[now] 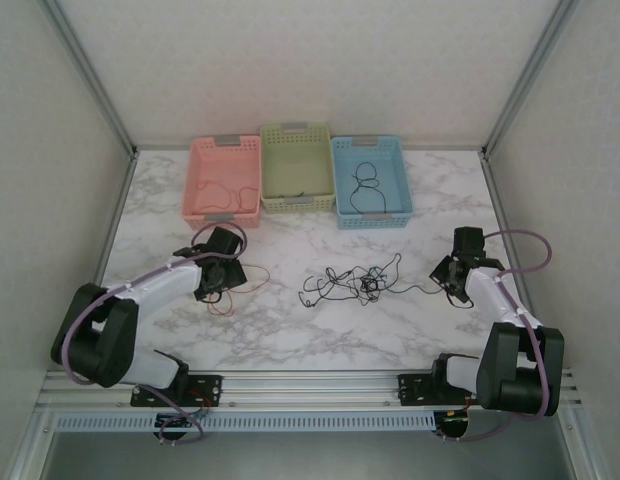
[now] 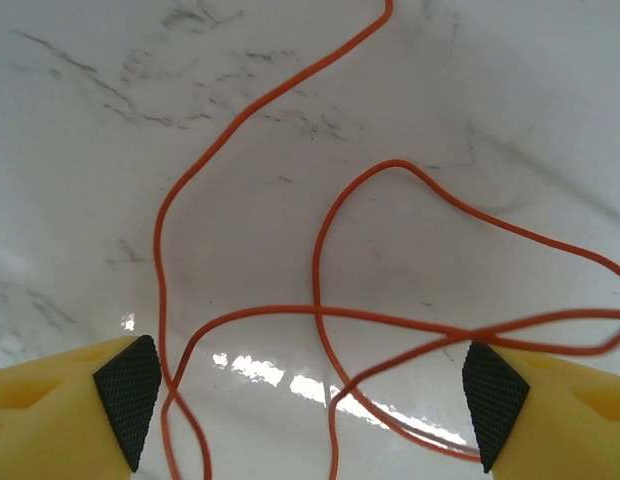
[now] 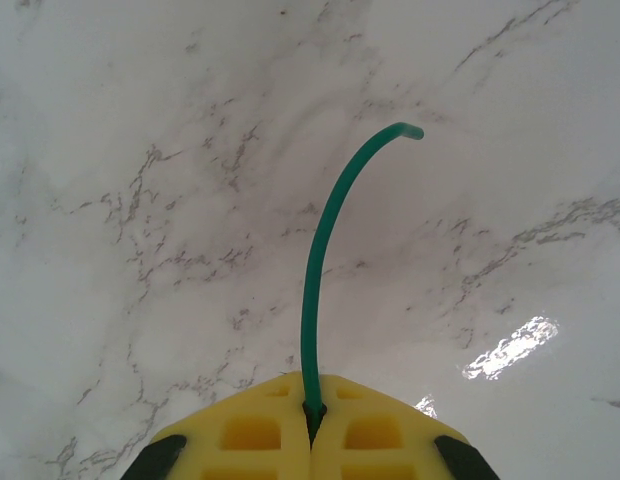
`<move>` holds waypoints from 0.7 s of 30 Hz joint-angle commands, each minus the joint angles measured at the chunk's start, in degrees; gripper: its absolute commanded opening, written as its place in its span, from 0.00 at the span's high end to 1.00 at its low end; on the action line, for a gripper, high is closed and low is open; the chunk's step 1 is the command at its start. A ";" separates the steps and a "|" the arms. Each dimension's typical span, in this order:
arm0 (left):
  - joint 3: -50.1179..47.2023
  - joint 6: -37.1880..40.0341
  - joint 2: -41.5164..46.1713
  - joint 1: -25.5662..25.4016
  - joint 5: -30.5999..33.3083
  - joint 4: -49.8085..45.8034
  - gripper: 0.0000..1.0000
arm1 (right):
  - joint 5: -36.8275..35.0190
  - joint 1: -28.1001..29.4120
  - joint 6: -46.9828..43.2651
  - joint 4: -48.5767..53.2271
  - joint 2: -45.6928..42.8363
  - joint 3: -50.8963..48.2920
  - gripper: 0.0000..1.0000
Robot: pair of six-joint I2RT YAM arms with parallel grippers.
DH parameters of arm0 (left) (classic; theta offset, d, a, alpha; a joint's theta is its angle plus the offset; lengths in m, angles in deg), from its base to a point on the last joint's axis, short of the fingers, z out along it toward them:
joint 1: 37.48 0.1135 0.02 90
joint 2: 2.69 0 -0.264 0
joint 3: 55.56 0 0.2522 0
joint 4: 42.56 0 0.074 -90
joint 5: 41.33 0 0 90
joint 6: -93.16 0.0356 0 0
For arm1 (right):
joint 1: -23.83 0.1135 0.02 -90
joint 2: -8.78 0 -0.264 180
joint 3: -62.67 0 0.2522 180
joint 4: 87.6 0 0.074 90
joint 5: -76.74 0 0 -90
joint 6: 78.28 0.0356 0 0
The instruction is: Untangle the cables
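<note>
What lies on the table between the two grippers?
A tangle of thin dark cables lies on the marble table, roughly midway between left gripper and right gripper, in the top view; one strand trails toward the right one.

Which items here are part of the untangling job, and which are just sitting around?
Job: cable tangle; red-orange cable below the open left gripper; green cable pinched in the right gripper.
Sitting around: pink basket, green basket, blue basket, at the far edge.
</note>
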 commanded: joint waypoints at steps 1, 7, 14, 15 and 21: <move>1.47 1.30 -2.55 0.58 0.18 1.92 0.18 | 0.82 -0.28 -0.58 -0.67 -0.27 -0.67 1.00; 4.24 2.55 -6.68 0.85 1.66 1.74 0.27 | 0.82 -0.29 -0.58 -0.68 -0.21 -0.67 1.00; 4.23 2.89 -7.46 1.02 0.80 2.28 0.62 | 0.88 -0.28 -0.57 -0.72 -0.25 -0.67 1.00; 4.14 2.98 -7.63 1.02 0.68 2.34 0.68 | 0.88 -0.29 -0.62 -0.69 -0.22 -0.67 1.00; 3.96 3.29 -6.76 1.11 -0.12 1.90 1.00 | 0.82 -0.21 -0.65 -0.67 -0.30 -0.67 1.00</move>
